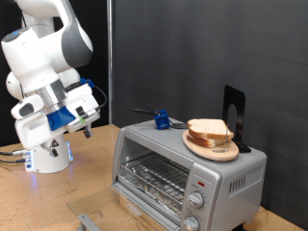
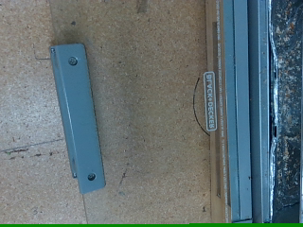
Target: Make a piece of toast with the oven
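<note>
The silver-grey oven (image 1: 154,146) stands on the wooden table at the exterior view's right, with its wire rack (image 1: 154,178) showing through the front. Its door hangs open at the bottom front. Two slices of toast (image 1: 209,128) lie stacked on a round wooden plate (image 1: 214,148) on top of the oven. My gripper (image 1: 89,117) hangs in the air to the exterior view's left of the oven, apart from it and from the toast. The wrist view shows no fingers, only the oven's front edge with its logo (image 2: 210,102), the door's handle and the table.
A blue clamp-like tool (image 1: 162,120) with a dark handle lies on the oven top beside the plate. A black stand (image 1: 234,115) rises behind the plate. The grey handle of the oven's open glass door juts out before the oven, and also shows in the exterior view (image 1: 89,223). The robot base (image 1: 50,154) stands at the left.
</note>
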{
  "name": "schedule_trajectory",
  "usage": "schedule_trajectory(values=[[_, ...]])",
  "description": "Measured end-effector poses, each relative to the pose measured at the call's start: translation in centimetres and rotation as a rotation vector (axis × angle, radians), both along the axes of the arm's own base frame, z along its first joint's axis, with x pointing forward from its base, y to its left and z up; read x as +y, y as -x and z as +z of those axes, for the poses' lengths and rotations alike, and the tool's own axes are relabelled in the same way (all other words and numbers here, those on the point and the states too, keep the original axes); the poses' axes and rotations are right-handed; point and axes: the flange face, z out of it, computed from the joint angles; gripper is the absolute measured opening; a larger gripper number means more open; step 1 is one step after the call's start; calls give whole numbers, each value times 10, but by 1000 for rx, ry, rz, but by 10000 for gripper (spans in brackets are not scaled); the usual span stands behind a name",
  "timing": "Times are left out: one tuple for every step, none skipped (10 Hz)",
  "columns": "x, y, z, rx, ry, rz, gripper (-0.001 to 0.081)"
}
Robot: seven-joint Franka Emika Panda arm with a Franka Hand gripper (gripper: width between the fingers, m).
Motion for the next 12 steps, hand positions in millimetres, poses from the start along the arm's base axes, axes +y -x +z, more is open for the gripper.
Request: schedule_trajectory(values=[[-1,2,1,2,-4,0,808],[-1,2,1,3,-4,0,808],[1,1,1,-6,-19,1,808],[7,-2,4,-25,-47,15,808],[15,-6,13,-48,-70,37,808],[24,-9,26,-73,-69,63,808],[34,-9,42,-102,-47,91,808],[44,-9,58,-128,-7,116,808],[56,-7,73,-154,22,141,808],[67,-5,88,-179,37,165,808],[73,-1,96,-188,43,179,808],[72,-1,94,-184,42,177,808]])
